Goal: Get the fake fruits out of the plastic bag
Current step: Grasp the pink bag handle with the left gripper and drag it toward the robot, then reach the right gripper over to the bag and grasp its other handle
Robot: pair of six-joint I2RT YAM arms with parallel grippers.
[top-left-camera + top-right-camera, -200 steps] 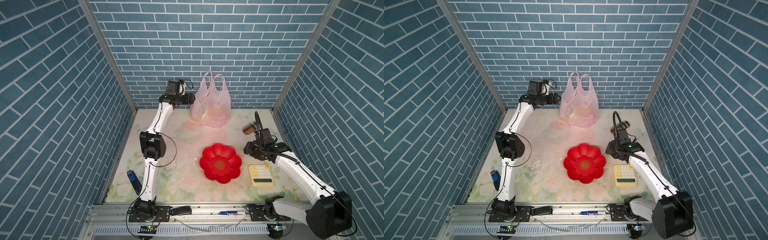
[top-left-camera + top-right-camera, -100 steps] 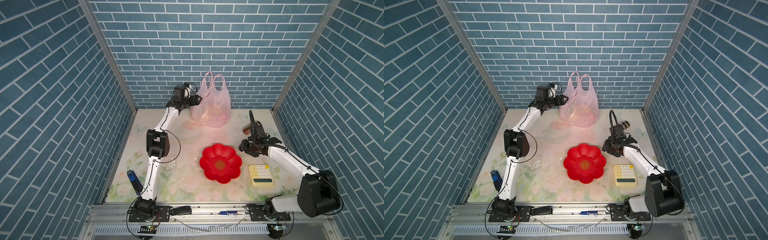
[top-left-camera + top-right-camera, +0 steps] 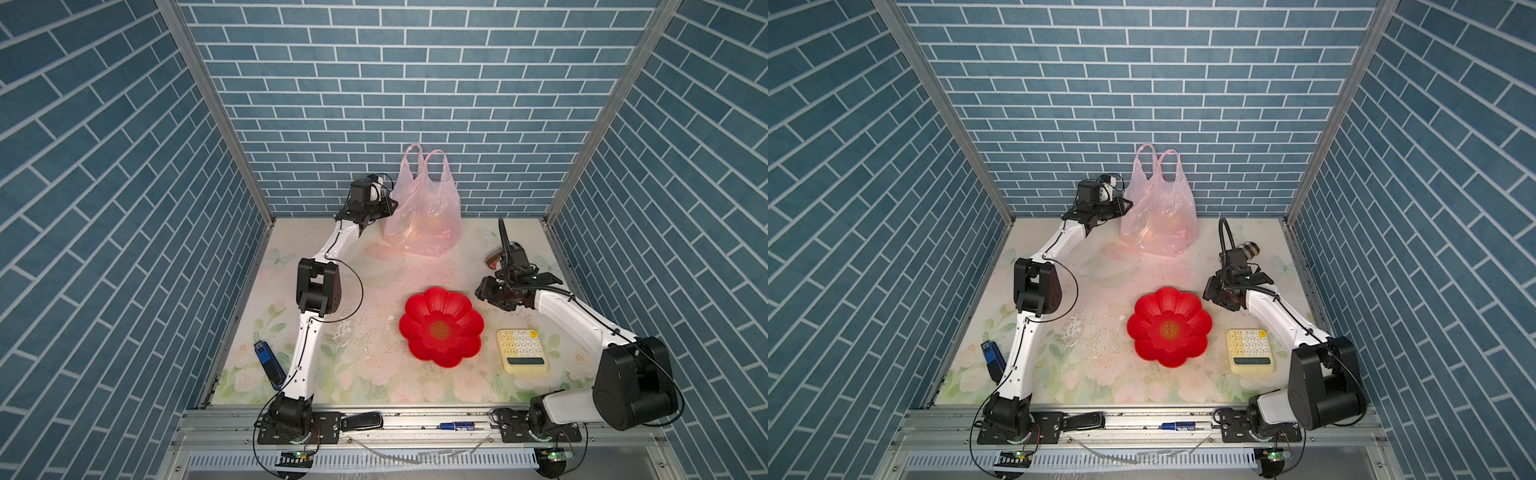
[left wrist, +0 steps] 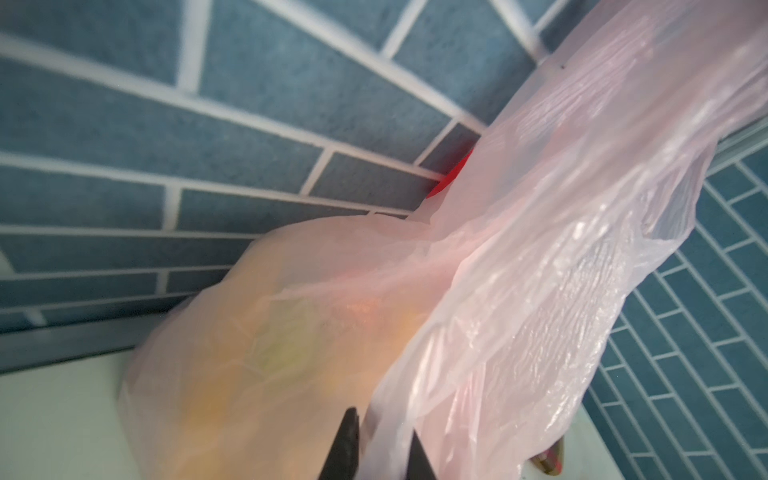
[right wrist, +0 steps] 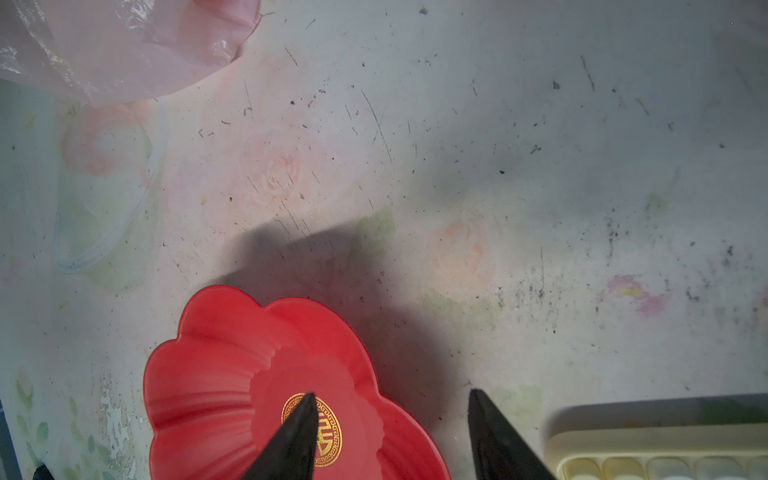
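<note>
**Now clamped: left pincer (image 3: pixel 387 206) on the plastic bag (image 3: pixel 424 220)**

Your left pincer stood wide apart a second ago. It has now closed on the bag's left edge, with film pinched in its jaws. The bag stands at the far middle of the desk (image 3: pixel 374 270) against the wall (image 3: pixel 374 104), the fake fruits (image 4: pixel 286 345) blurred inside. That arm reaches far, forearm raised. Your right pincer (image 5: pixel 391 392), jaws apart, has edged left and hovers just beside the right rim of the red dish (image 3: pixel 440 328).

Left arm (image 3: pixel 305 349), right arm (image 3: pixel 573 311): white links, black joints, looping black cables, black pointed fingers (image 5: pixel 291 440).
</note>
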